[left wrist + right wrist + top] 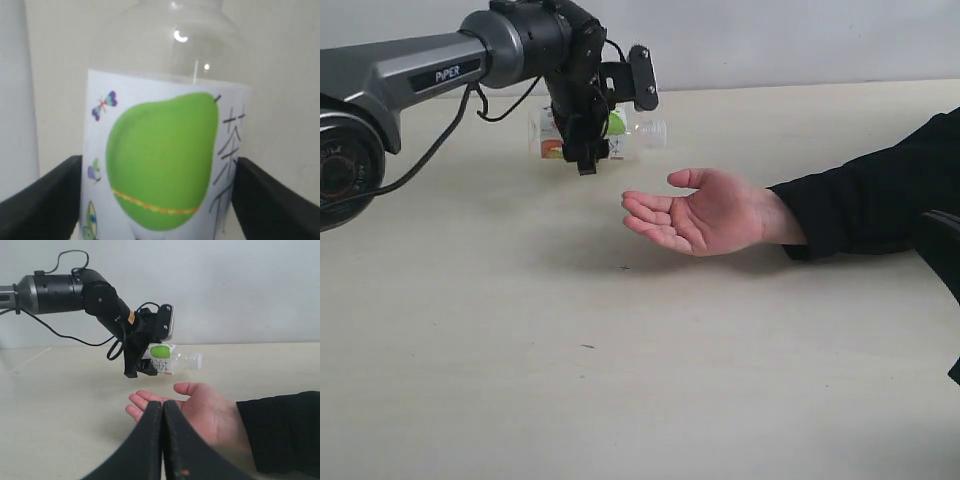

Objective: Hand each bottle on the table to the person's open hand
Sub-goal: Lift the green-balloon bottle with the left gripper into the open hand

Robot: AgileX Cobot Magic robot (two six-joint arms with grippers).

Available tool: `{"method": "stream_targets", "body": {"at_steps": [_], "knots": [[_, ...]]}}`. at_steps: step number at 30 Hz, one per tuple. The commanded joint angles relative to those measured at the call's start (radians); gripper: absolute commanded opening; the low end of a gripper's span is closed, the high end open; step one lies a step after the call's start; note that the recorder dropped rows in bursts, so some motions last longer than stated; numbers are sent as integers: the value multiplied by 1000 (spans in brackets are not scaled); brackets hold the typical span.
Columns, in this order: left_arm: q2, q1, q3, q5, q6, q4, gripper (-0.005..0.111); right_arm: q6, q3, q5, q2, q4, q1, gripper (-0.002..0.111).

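The left gripper (pixel 588 150) holds the bottle with the white and green label (pixel 642 133) in the air above the table (pixel 620 400). Its two black fingers (pixel 45 200) press on both sides of the label, where a green fruit is printed. The bottle lies on its side with the white cap pointing to the right, toward the person's open hand (pixel 705 212).

The hand waits palm up and empty, a little to the right of the bottle and nearer. The bottle does not touch it.

The right gripper (pixel 162 407) has its fingers closed together with nothing between them, and it points toward the hand from the near side.

In my judgement, this bottle is picked up and brought close, but the handing over is not yet done: it has to come over the palm and be released. No other bottle shows on the table, so I cannot tell how many are left or already given.
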Motion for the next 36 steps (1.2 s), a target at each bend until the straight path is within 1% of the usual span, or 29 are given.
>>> {"method": "stream_targets", "body": {"at_steps": [1, 4, 7, 14, 19, 24, 27, 28, 30, 33, 36], "knots": [[-90, -6, 1, 19, -173, 10, 0, -7, 3, -4, -5, 1, -3, 0], [-136, -18, 1, 38, -282, 10, 0, -7, 3, -4, -5, 1, -3, 0], [-184, -45, 1, 84, -387, 10, 0, -7, 3, -4, -5, 1, -3, 0], [-245, -138, 1, 229, -582, 8, 0, -7, 3, -4, -5, 1, -3, 0], [-247, -207, 1, 349, -813, 8, 0, -7, 3, -4, -5, 1, -3, 0], [-247, -264, 1, 349, -1013, 8, 0, -7, 3, -4, -5, 1, -3, 0], [-247, -296, 3, 349, -1067, -2, 0, -7, 3, -4, -5, 1, -3, 0], [-247, -303, 3, 349, -1092, -9, 0, -7, 3, -4, -5, 1, -3, 0], [-247, -318, 3, 349, -1200, -46, 0, -7, 3, -4, -5, 1, -3, 0], [-247, -330, 3, 349, -1354, -82, 0, -7, 3, -4, -5, 1, -3, 0], [-247, -333, 3, 349, -1468, -101, 0, -7, 3, -4, -5, 1, -3, 0]]}}
